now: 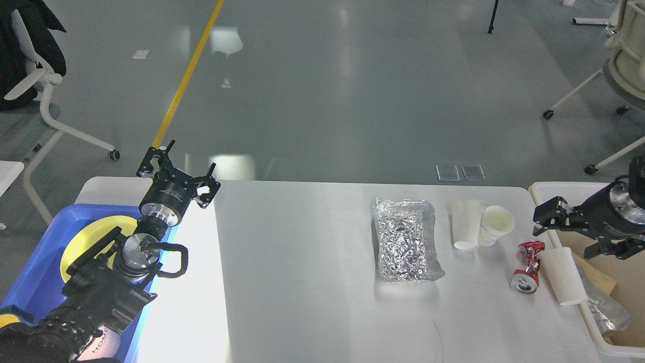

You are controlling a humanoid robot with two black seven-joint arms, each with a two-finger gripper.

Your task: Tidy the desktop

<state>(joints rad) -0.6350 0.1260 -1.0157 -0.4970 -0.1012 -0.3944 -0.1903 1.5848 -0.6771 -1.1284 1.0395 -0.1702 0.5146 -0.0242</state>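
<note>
Nearest me, desktop [312, 282] spreads ahead with litter at right. Left gripper [177, 169] hangs wide over its far-left edge; right gripper [546, 218] looks parted, empty. Crushed can [527, 266] might roll if I nudge that leaning cup [563, 276].

bright, even | desktop [312, 282] left strip overexposed | floor [322, 75] glare | sharp

Left arm raised at near left, left gripper [187, 160] fingers spread apart, right arm entering at right, right gripper [538, 220] pointing down, finger state indistinct
</note>
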